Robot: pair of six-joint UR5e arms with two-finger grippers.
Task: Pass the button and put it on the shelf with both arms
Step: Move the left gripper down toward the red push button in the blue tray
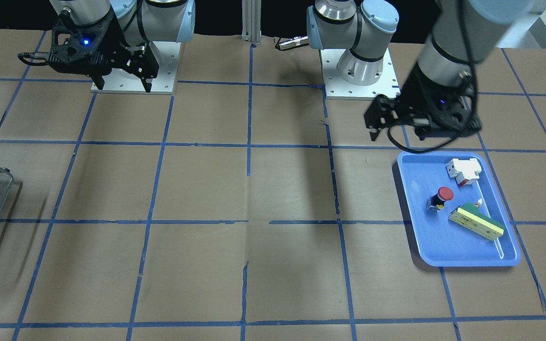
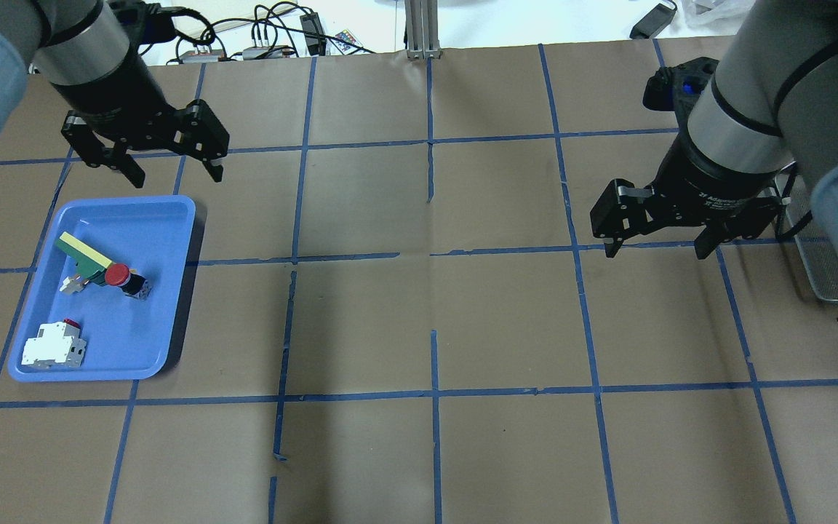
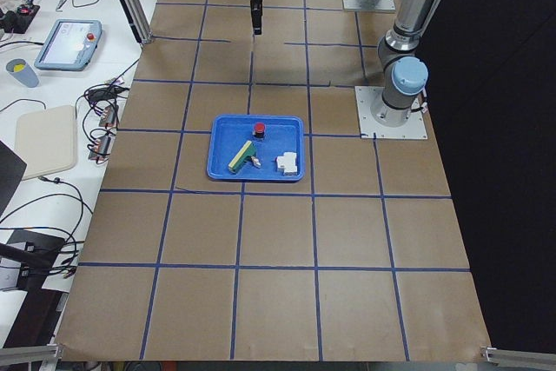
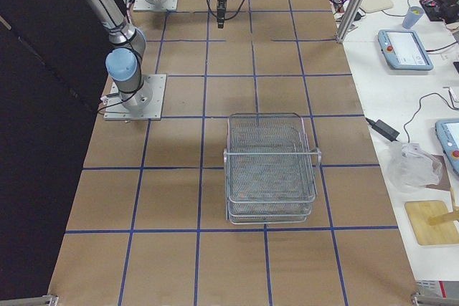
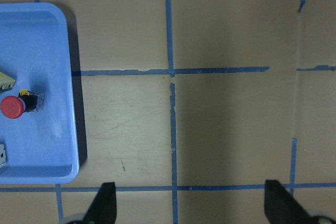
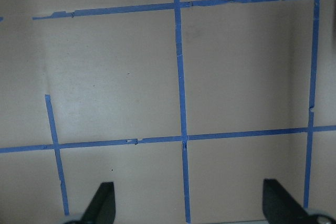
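Note:
The button, with a red cap on a dark body, lies in the blue tray. It also shows in the front view and at the left edge of the left wrist view. My left gripper is open and empty, held above the table just past the tray's far edge. My right gripper is open and empty over bare table, near the shelf. The shelf is a silvery wire rack with stacked tiers.
A white block with a red part and a green-and-cream flat block also lie in the tray, the flat block right beside the button. Brown paper with blue tape lines covers the table. The arm bases stand at the robot's side.

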